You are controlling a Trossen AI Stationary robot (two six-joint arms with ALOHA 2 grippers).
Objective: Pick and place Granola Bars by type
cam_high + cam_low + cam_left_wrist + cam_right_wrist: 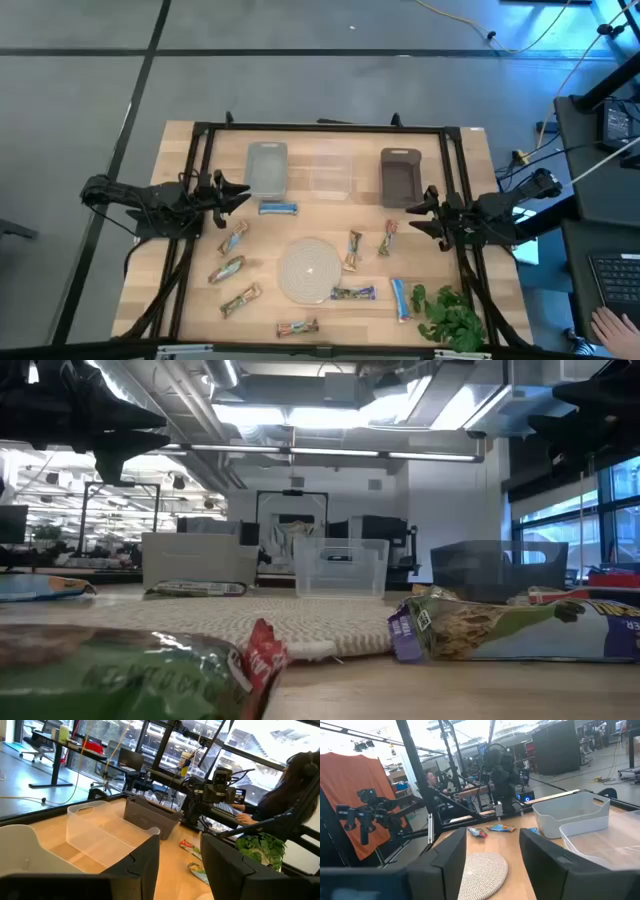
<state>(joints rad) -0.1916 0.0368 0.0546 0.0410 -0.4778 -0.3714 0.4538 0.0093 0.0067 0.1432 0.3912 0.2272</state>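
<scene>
Granola bars lie flat and scattered on the wooden table: a blue one (278, 208) near the bins, tan-green ones (227, 269) at the left, multicolour ones (354, 248) beside the round woven mat (311, 268), and another blue one (400, 299) by the plant. My left gripper (240, 195) hovers open over the table's left side, above and left of the blue bar, its fingers (145, 860) level and pointing toward the right edge. My right gripper (415, 218) hovers open over the right side, pointing toward the left edge, nothing between its fingers (452, 852).
Three bins stand along the far edge: a pale grey one (266, 168), a clear one (332, 168) and a dark one (400, 177). A leafy plant sprig (450, 318) lies at the near right corner. A person sits beyond the right edge, one hand (610, 325) at a keyboard.
</scene>
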